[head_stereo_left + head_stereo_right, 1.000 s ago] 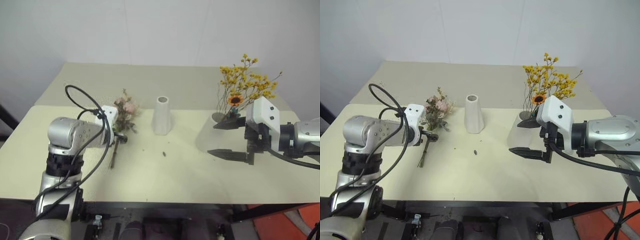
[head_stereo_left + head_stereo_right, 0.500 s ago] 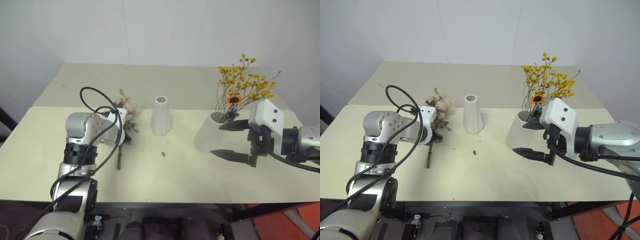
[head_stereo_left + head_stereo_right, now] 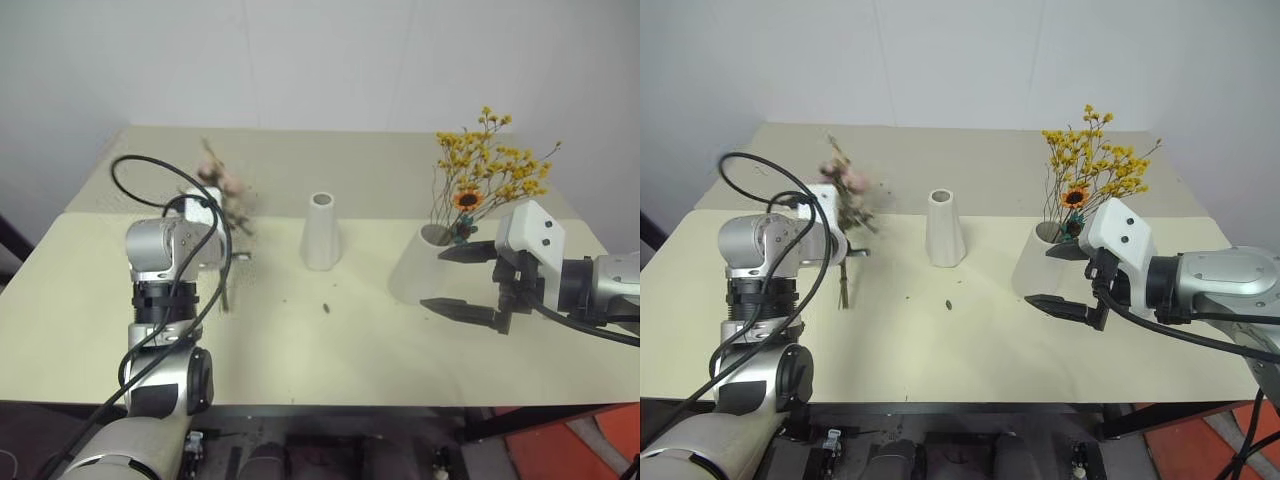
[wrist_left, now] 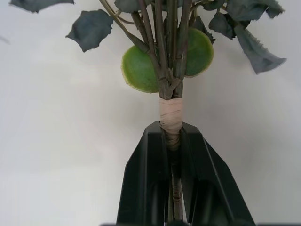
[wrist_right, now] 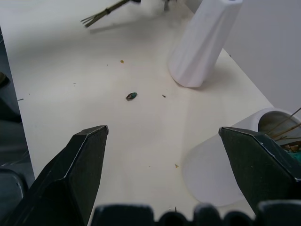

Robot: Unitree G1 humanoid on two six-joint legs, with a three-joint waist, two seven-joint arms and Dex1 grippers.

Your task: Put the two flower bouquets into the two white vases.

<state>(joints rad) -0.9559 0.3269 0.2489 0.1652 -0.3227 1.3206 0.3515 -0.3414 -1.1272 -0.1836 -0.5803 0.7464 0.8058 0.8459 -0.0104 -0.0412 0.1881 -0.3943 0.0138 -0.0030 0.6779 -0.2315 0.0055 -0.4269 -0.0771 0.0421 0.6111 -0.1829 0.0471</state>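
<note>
My left gripper [image 4: 171, 141] is clamped tight on the pink-cream bouquet [image 3: 845, 190], jaws pinched on the thin brown stems just below the band of pale tape that binds them; the bunch is off the table [image 3: 300, 350], heads up and stem ends hanging below the jaws. I judge it very light, dry and brittle: the stems are stiff enough to steer as one bundle but could snap or shed if squeezed or knocked, so the taped waist looks the soundest hold. My right gripper [image 3: 462, 281] hangs empty with jaws spread wide, just beside the wide vase [image 3: 415, 268], which already carries the yellow bouquet [image 3: 488, 165]. The slim vase [image 3: 321, 232] stands empty mid-table, well apart from my left hand; its narrow mouth will want the stem ends gathered and aimed true. The pink heads are blurred in the head views, the stem tips are hard to make out, and a small dark scrap [image 3: 327, 307] on the table I cannot identify.
</note>
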